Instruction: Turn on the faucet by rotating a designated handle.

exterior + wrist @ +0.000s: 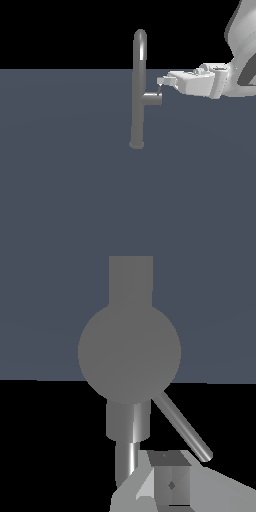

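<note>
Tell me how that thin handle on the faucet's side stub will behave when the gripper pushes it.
The handle looks like a rigid metal rod, so it should probably swing rather than bend. Its smooth, glossy, round surface may let a finger slide along it. The faucet stands on a small flared base, yet likely stays put if fixed to the floor; the pictures cannot confirm that.

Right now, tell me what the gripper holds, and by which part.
Nothing is visibly held. The white gripper sits beside the thin grey lever handle of the tall grey metallic faucet; whether they touch cannot be told.
</note>
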